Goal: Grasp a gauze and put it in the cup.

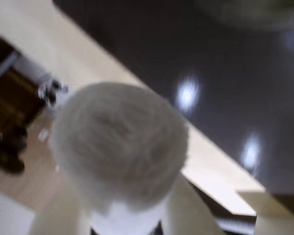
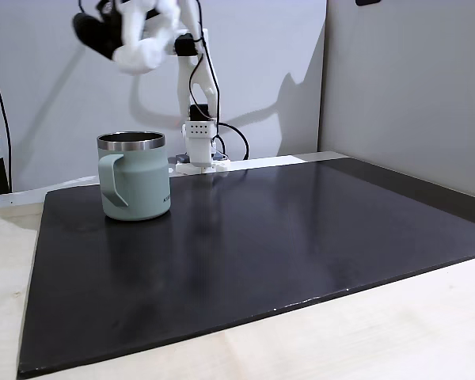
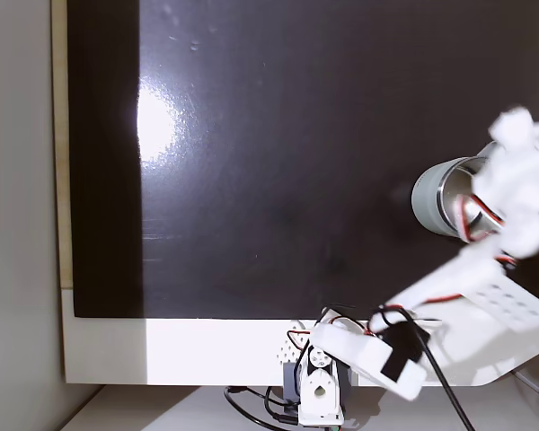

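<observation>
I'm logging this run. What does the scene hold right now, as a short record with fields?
gauze: white roll held between the fingers, close to the wrist camera
gripper: raised above the cup in a fixed view, blurred
cup: green mug, upright on the mat
mat: black, glossy

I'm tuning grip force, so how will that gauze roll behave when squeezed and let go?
The gauze roll looks fuzzy and soft in the wrist view, so it probably compresses rather than slips. It seems light: the gripper carries it high in the air. Being round, it could roll if it misses the green mug.
</observation>
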{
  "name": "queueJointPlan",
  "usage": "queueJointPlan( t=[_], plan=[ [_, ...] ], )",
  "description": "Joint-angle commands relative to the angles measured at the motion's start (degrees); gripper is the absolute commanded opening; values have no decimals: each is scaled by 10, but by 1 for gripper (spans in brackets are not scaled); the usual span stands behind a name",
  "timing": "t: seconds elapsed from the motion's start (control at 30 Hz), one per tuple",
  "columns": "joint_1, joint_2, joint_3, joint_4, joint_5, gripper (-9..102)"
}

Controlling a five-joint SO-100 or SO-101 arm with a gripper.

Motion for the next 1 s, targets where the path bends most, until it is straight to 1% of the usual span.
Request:
queueJointPlan(
  t=[0.0,0.23,0.43,0.63,0.97],
  plan=[
    [52,49,20,4,-39,0],
    [93,-21,24,2,-60,0],
    [83,-65,7,1,-68,0],
    [60,-64,20,4,-91,0],
    [59,-22,119,4,-134,0]
  ],
)
